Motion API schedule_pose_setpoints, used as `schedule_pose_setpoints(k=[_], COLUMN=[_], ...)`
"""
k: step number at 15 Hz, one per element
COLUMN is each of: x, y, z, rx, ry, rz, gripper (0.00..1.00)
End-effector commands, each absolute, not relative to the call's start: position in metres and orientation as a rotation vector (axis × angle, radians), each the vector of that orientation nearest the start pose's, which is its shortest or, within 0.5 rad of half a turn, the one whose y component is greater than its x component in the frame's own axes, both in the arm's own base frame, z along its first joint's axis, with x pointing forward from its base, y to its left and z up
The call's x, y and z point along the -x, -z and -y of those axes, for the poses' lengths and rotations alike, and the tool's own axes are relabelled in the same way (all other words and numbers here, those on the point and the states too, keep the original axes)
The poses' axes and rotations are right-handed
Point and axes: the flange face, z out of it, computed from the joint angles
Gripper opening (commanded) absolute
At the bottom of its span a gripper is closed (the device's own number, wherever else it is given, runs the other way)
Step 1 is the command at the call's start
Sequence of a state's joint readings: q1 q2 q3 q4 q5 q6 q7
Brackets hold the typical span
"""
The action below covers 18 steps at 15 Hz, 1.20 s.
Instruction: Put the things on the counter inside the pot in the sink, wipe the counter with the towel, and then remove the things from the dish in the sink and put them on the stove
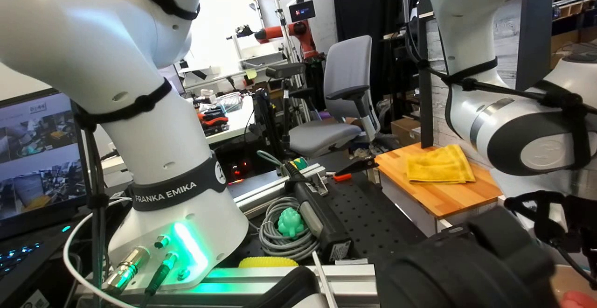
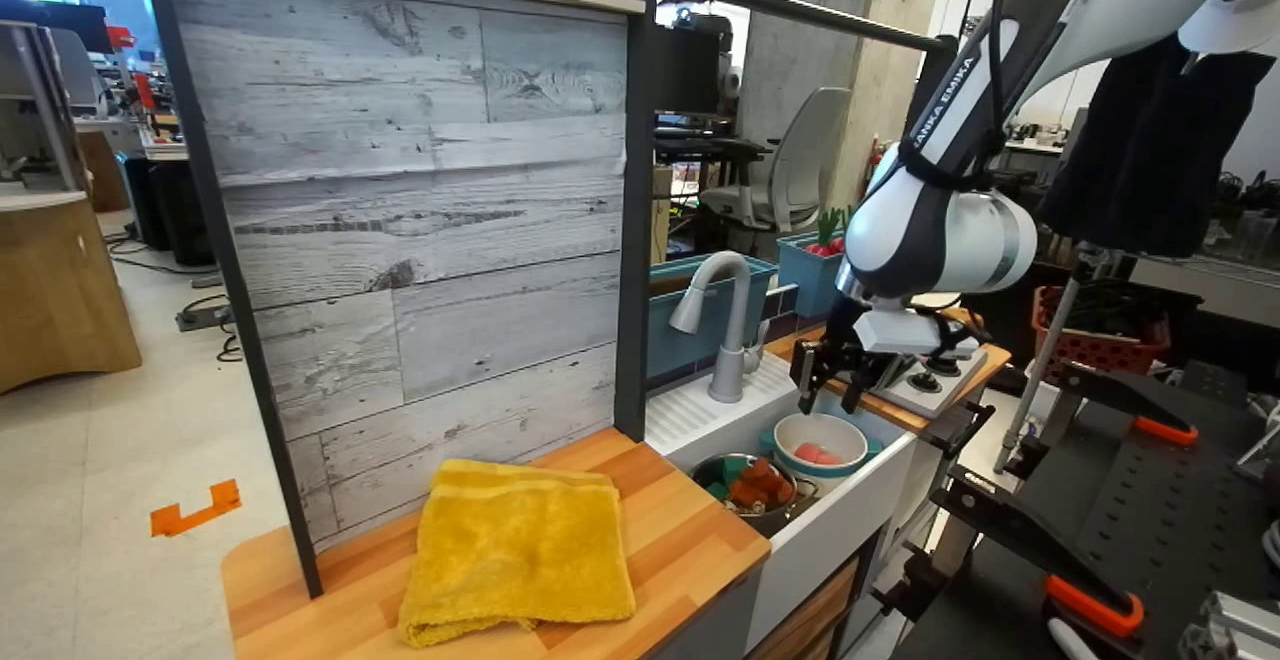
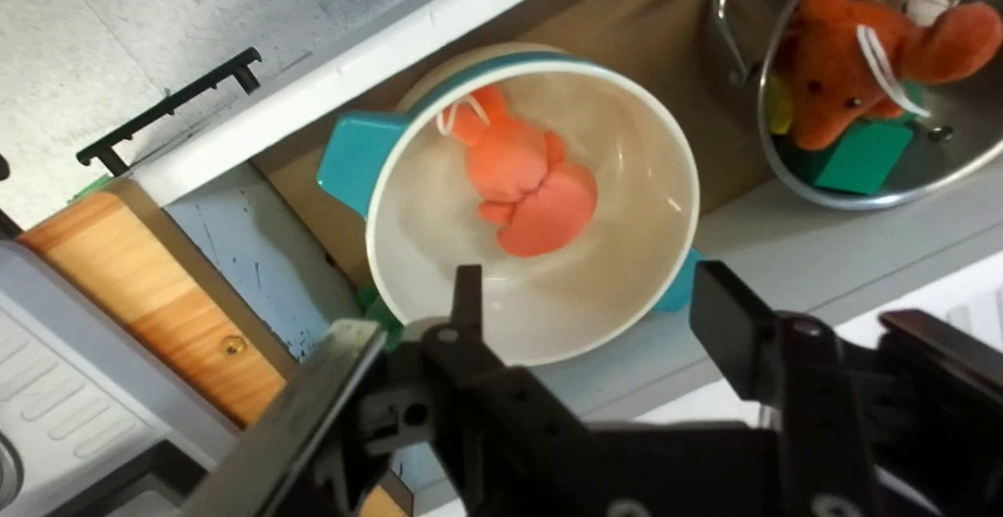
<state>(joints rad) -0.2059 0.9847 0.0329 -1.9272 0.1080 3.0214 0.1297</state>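
Loads of room straight down into the white pot (image 3: 635,251), mostly bare around the coral plush toy (image 3: 541,188). Watch the rim (image 3: 693,188) though: in the wrist view one fingertip (image 3: 725,329) of the gripper (image 3: 592,305) looks lined up just past it, but the height's hard to judge from there. Sideways is tighter: steel pot (image 3: 968,129) just beside it, faucet (image 2: 738,335) sticking up on one side, front wall of the sink (image 2: 830,540) opposite, and a wooden ledge (image 3: 172,298) between it and the stove (image 3: 47,352).

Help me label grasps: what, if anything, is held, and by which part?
Nothing: the tool hangs open above the pale pot; the coral plush lies inside.
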Motion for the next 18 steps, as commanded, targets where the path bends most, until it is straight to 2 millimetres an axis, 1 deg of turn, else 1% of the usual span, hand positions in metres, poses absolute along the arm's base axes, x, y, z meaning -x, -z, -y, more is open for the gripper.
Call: schedule_pose_setpoints(k=[1,2,3,4,5,6,7,8,10,11,12,13,14,15,16,17,18], x=[-0.573,-0.575,-0.576,-0.577,-0.578,-0.58,-0.581,-0.583,-0.586,-0.588,-0.589,-0.59,-0.592,-0.593,-0.594,-0.594,-0.594], y=[0.021,0.024,0.027,0.031,0.034,0.038,0.041,0.045,0.051,0.053,0.057,0.06,0.063,0.065,0.068,0.071,0.075], z=[0.102,0.101,0.099,0.098,0.098,0.097,0.097,0.097,0.097,0.097,0.096,0.096,0.095,0.095,0.095,0.095,0.094], rx=[3.065,3.074,3.083,3.095,3.104,3.114,3.122,3.131,3.144,3.147,3.15,3.153,3.155,3.157,3.158,3.16,3.165], ry=[0.11,0.102,0.095,0.076,0.063,0.043,0.028,0.013,-0.017,-0.028,-0.034,-0.041,-0.046,-0.05,-0.048,-0.052,-0.045], rz=[-0.659,-0.663,-0.666,-0.67,-0.677,-0.682,-0.688,-0.7,-0.717,-0.723,-0.728,-0.732,-0.737,-0.74,-0.747,-0.753,-0.76], gripper=[0.39,0.3,0.23,0.28,0.28,0.31,0.49,0.55,0.68,0.76,0.79,0.76,0.6,0.52,0.53,0.55,0.52])
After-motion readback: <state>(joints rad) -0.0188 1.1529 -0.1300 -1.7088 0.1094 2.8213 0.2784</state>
